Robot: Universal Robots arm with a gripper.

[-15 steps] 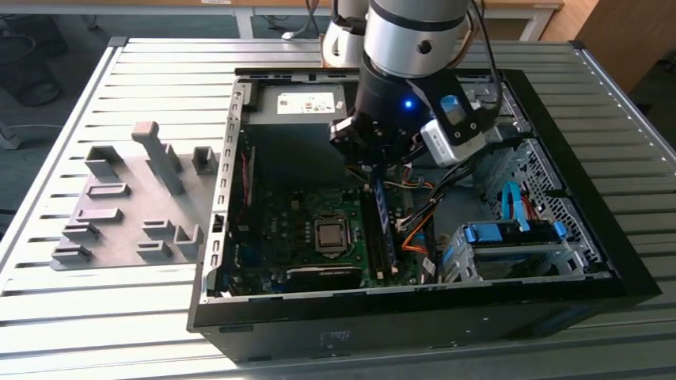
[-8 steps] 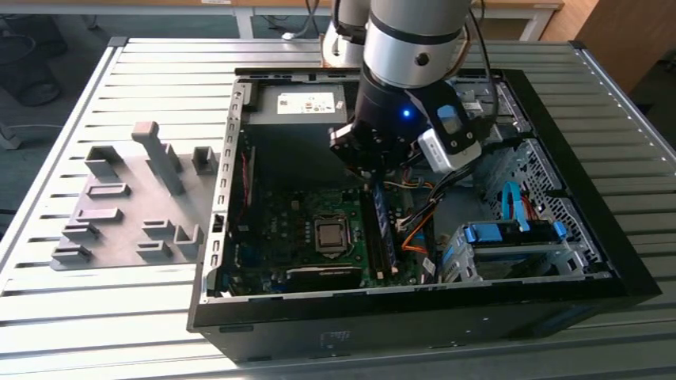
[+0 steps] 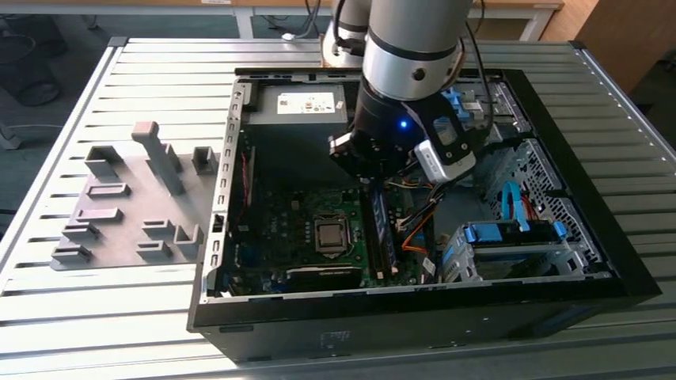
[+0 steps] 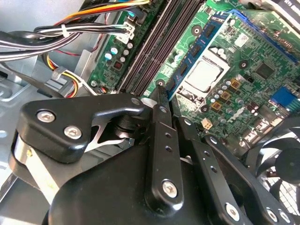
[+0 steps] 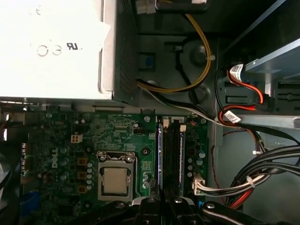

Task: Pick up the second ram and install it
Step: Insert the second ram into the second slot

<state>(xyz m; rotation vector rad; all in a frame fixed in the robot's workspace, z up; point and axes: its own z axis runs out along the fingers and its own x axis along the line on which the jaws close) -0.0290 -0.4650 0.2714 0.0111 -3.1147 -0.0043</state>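
Gripper (image 4: pixel 161 96) low inside the open computer case (image 3: pixel 623 269), directly over the memory slots (image 5: pixel 171 157) beside the processor socket (image 5: pixel 115 180). In the second wrist view the fingers (image 4: pixel 163 136) sit close together, tips meeting on the near end of a blue-edged memory stick; whether they actually clamp it, cannot tell.

Second ram (image 4: pixel 199 47): stands on edge at the fingertips, still raised above the board, not seated in a slot. Long axis runs straight away from the fingertips, parallel to the dark slots alongside, toward the power supply (image 5: pixel 51 47) in the first wrist view. In the exterior view the stick (image 3: pixel 378 237) runs from under the gripper toward the case's near wall.

Grey fixture tray (image 3: pixel 127 214) on the slatted table (image 3: pixel 85 317), at the exterior view's left, well apart from the arm. No stick visible on it.

Cable bundles (image 5: pixel 262 176) beside the slots, clear of the fingers.
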